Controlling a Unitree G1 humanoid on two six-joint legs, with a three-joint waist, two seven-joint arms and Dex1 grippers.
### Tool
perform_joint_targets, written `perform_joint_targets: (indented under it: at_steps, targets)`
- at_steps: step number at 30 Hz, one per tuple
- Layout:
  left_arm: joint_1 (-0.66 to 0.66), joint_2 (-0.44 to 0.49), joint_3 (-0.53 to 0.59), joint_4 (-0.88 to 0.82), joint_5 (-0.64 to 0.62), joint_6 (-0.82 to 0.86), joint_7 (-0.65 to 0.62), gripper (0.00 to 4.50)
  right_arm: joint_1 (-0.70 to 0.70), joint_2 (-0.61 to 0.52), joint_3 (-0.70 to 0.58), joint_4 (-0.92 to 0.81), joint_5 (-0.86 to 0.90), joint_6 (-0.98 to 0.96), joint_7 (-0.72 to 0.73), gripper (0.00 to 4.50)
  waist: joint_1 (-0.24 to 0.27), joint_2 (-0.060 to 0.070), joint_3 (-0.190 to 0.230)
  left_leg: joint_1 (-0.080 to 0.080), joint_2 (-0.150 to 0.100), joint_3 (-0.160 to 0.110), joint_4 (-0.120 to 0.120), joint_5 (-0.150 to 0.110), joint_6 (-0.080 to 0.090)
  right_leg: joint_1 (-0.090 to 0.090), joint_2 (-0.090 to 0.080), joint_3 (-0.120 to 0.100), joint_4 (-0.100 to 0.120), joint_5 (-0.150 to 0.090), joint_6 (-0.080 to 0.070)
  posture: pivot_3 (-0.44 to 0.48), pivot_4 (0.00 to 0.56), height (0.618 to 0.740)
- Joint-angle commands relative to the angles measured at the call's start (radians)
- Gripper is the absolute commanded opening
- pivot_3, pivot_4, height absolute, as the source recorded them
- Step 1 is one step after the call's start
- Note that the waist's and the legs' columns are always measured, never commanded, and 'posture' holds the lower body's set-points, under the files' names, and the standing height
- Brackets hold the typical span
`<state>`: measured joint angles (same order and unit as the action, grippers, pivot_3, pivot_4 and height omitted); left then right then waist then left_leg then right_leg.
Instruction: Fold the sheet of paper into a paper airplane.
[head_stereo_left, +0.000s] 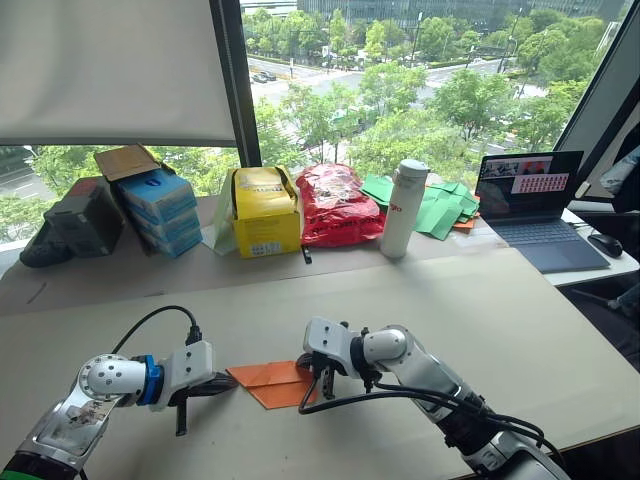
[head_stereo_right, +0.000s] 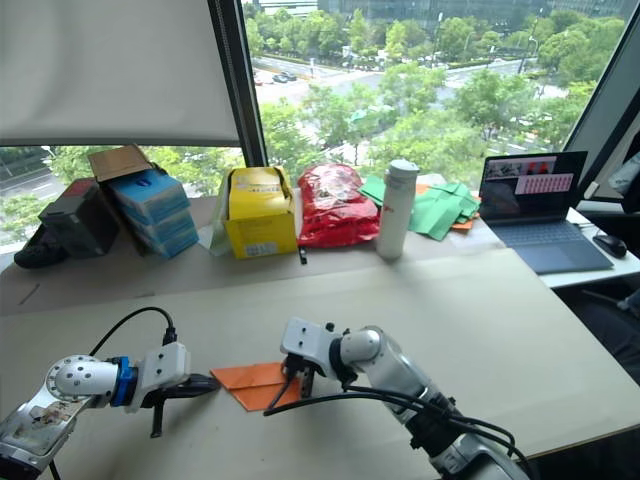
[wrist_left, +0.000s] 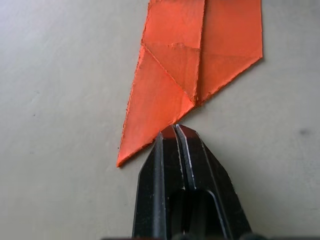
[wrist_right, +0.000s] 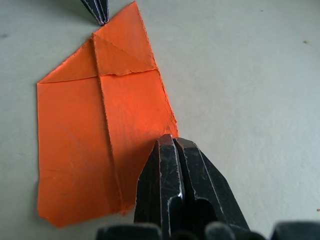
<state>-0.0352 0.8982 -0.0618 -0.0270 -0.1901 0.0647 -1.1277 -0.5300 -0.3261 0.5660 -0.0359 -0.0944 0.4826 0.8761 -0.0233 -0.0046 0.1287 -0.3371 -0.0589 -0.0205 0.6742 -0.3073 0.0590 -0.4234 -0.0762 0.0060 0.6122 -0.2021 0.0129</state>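
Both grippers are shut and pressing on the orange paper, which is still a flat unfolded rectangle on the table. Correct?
Not quite. The paper is not an unfolded rectangle: the right wrist view shows folded flaps, a centre crease and a pointed end. The rest holds: the left gripper and right gripper are both shut with their tips on the paper's edges, and it lies on the table.

Silver-grey jointed arms carry white wrist housings; the left arm (head_stereo_left: 110, 385) has a blue ring. Black cables loop from both. Each gripper has tapered black fingers (wrist_left: 182, 180).
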Motion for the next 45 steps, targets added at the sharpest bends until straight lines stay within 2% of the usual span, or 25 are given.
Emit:
perform_joint_targets:
  at_steps: [1,3,4,6,11,16,19,23,27,33,36,37,41,45]
  targets:
    - [-0.004,0.028,0.064,0.0,-0.074,0.123,-0.024,0.0,-0.002,-0.007,-0.018,-0.042,0.013,0.068,0.011,0.05,0.0,-0.002,0.002,-0.001,0.0,0.0,0.0,0.0,0.0,0.0,0.0,0.0,0.0,0.0,0.0,0.0,0.15,0.74]
    - [-0.013,0.029,0.104,-0.023,-0.137,0.181,-0.039,0.0,-0.008,-0.014,-0.034,-0.081,0.025,0.093,0.019,0.05,0.003,-0.005,0.005,-0.004,0.0,0.0,0.0,0.0,0.0,-0.002,0.0,-0.001,0.0,0.0,0.0,0.0,0.15,0.74]
    - [-0.017,0.028,0.127,-0.038,-0.178,0.221,-0.046,0.0,-0.011,-0.017,-0.046,-0.101,0.033,0.105,0.021,0.46,0.004,-0.006,0.006,-0.008,0.0,0.0,0.001,0.001,-0.001,-0.006,0.0,-0.002,0.0,0.001,-0.002,0.0,0.15,0.74]
    - [-0.013,0.036,0.162,-0.069,-0.235,0.279,-0.064,0.0,-0.018,-0.022,-0.078,-0.146,0.063,0.142,0.03,0.9,0.007,-0.01,0.01,-0.018,-0.001,0.0,0.003,0.001,-0.002,-0.015,0.0,-0.003,0.001,0.002,-0.003,0.0,0.15,0.74]
    - [0.016,0.055,0.211,-0.13,-0.311,0.367,-0.098,0.0,-0.056,-0.038,-0.147,-0.225,0.154,0.244,0.065,2.63,0.009,-0.012,0.011,-0.039,-0.003,-0.001,0.006,0.006,-0.011,-0.035,-0.001,-0.004,0.002,0.004,-0.004,0.0,0.15,0.74]
    - [0.029,0.062,0.237,-0.168,-0.361,0.424,-0.113,0.0,-0.078,-0.058,-0.162,-0.204,0.189,0.228,0.08,4.33,0.007,-0.012,0.011,-0.042,-0.003,-0.002,0.006,0.006,-0.01,-0.035,-0.001,-0.006,0.0,0.004,-0.004,0.0,0.15,0.74]
    - [0.031,0.056,0.249,-0.172,-0.378,0.439,-0.113,0.0,-0.07,-0.049,-0.169,-0.186,0.219,0.216,0.096,4.45,0.007,-0.012,0.012,-0.042,-0.003,-0.002,0.006,0.006,-0.01,-0.035,-0.001,-0.007,0.0,0.004,-0.004,0.0,0.15,0.74]
    - [0.036,0.045,0.256,-0.152,-0.385,0.434,-0.12,1.12,-0.057,-0.043,-0.16,-0.159,0.241,0.207,0.098,4.5,0.008,-0.012,0.012,-0.041,-0.003,-0.001,0.006,0.006,-0.01,-0.035,-0.001,-0.007,0.0,0.004,-0.004,0.0,0.15,0.74]
    - [0.037,0.027,0.252,-0.107,-0.364,0.387,-0.129,2.53,-0.031,-0.044,-0.136,-0.125,0.238,0.177,0.095,3.34,0.008,-0.012,0.012,-0.04,-0.003,-0.001,0.006,0.006,-0.011,-0.035,-0.001,-0.007,0.001,0.005,-0.005,0.0,0.15,0.74]
    - [0.04,0.016,0.242,-0.04,-0.339,0.319,-0.156,4.5,-0.015,-0.039,-0.132,-0.128,0.259,0.177,0.105,1.28,0.008,-0.012,0.012,-0.039,-0.003,-0.001,0.007,0.008,-0.014,-0.035,-0.001,-0.006,0.003,0.006,-0.007,0.0,0.15,0.74]
    - [0.031,0.009,0.239,-0.009,-0.333,0.295,-0.169,4.5,-0.012,-0.032,-0.136,-0.142,0.269,0.184,0.106,0.24,0.008,-0.013,0.012,-0.039,-0.003,-0.001,0.007,0.009,-0.014,-0.035,-0.001,-0.006,0.005,0.006,-0.007,0.0,0.15,0.74]
    - [0.028,0.005,0.24,0.0,-0.333,0.29,-0.171,4.5,-0.01,-0.029,-0.138,-0.146,0.273,0.184,0.107,0.04,0.008,-0.013,0.012,-0.038,-0.003,-0.001,0.007,0.009,-0.014,-0.035,-0.001,-0.006,0.005,0.006,-0.007,0.0,0.15,0.74]
    - [0.012,-0.011,0.247,0.022,-0.342,0.283,-0.176,4.5,-0.006,-0.02,-0.149,-0.154,0.283,0.155,0.105,0.04,0.008,-0.013,0.011,-0.038,-0.003,-0.001,0.009,0.009,-0.014,-0.035,-0.001,-0.006,0.007,0.006,-0.007,0.0,0.15,0.74]
    - [-0.059,-0.051,0.281,0.063,-0.389,0.333,-0.145,4.5,-0.018,0.002,-0.179,-0.139,0.254,0.036,0.049,0.04,0.009,-0.013,0.012,-0.038,-0.003,-0.001,0.011,0.009,-0.014,-0.035,-0.001,-0.007,0.01,0.006,-0.007,0.0,0.15,0.74]
